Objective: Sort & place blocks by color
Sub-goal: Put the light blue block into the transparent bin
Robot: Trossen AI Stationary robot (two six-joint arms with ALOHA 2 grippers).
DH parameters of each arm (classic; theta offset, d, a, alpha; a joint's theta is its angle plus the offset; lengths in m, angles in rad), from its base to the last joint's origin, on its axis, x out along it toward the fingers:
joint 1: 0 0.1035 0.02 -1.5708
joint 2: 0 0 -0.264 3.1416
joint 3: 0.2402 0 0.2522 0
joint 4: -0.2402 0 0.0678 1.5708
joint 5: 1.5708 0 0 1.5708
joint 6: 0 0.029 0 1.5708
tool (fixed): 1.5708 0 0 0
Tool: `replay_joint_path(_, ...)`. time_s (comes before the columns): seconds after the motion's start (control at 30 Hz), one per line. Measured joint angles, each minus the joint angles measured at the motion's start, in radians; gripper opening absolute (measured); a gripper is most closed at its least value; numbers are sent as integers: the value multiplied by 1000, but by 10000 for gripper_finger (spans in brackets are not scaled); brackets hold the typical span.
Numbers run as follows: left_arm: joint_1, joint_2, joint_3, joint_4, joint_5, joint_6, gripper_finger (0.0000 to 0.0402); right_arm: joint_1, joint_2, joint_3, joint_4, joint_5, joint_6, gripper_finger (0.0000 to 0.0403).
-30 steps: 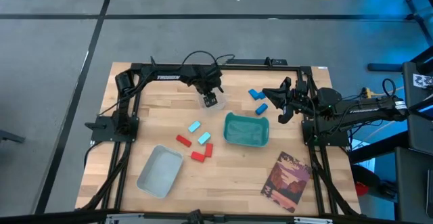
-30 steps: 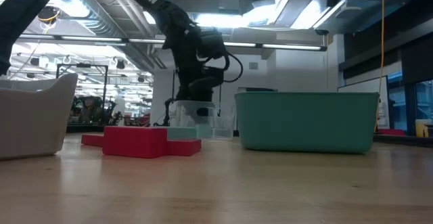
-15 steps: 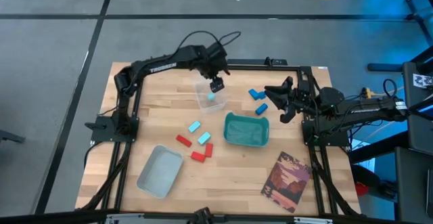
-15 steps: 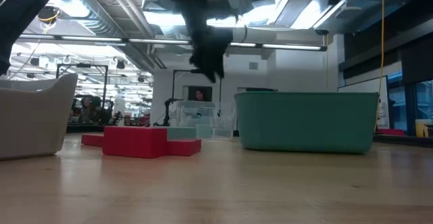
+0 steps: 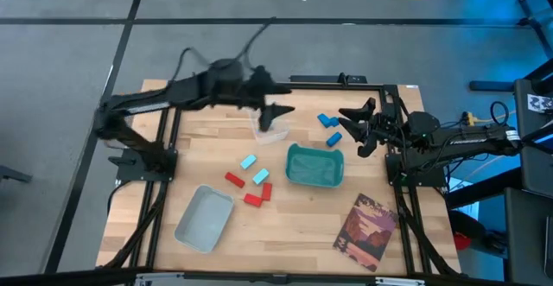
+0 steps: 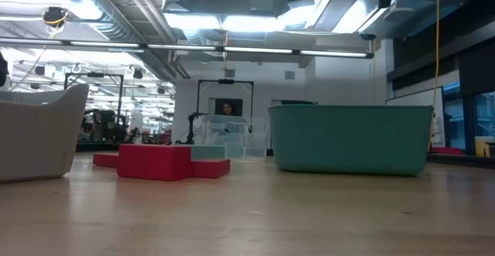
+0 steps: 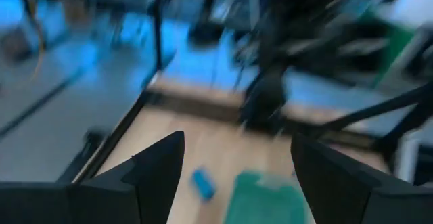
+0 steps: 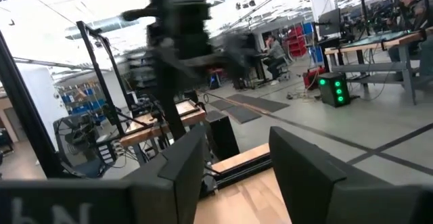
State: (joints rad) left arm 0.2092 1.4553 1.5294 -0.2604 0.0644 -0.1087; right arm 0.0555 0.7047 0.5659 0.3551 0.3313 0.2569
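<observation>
Two light cyan blocks (image 5: 248, 162) (image 5: 260, 177) and three red blocks (image 5: 233, 180) (image 5: 252, 200) (image 5: 266, 191) lie flat on the table, left of the teal bin (image 5: 314, 167). Three darker blue blocks (image 5: 326, 119) (image 5: 333, 137) lie beyond the bin. A clear container (image 5: 268, 130) stands at the far middle. My left gripper (image 5: 282, 111) (image 7: 237, 139) hangs high above that container, open, with nothing between its fingers. At the far right my right gripper (image 5: 348, 122) (image 8: 237, 136) is raised beside the blue blocks, open and empty.
A grey tray (image 5: 204, 219) sits at the near left and a picture book (image 5: 367, 232) at the near right. In the low view the red blocks (image 6: 155, 162) and the teal bin (image 6: 352, 138) stand in front. Red blocks and a light cyan block lie between bin and tray.
My left gripper has risen out of the clear container and tipped from pointing down toward level, staying open. A light cyan block remains in the container. In the low view the left arm has gone up out of the picture.
</observation>
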Motion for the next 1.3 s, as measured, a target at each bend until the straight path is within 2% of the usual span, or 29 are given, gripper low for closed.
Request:
replay_joint_path(0.1,-63,-116,-157,204,-7,-23,263,0,-1,0,2,0,1,170)
replay_joint_path(0.23,-142,-255,-385,435,-66,-69,263,0,-1,0,2,-12,28,170)
replay_joint_path(0.43,-245,-387,-638,607,-171,-95,263,0,-1,0,0,-44,27,170)
replay_joint_path(0.57,-273,-420,-700,610,-235,-95,263,0,-1,0,-2,-45,26,170)
replay_joint_path(0.83,-275,-424,-706,607,-242,-94,263,0,-1,0,-9,-45,27,170)
replay_joint_path(0.93,-276,-423,-676,482,-310,-123,263,0,-1,0,-10,-45,26,170)
replay_joint_path(1.07,-256,-378,-544,82,-362,-190,263,0,0,0,-29,-45,26,170)
replay_joint_path(1.17,-240,-302,-469,-163,-362,-216,263,0,0,0,-42,-45,26,170)
replay_joint_path(1.3,-220,-196,-446,-296,-298,-273,263,0,0,0,-52,-45,26,170)
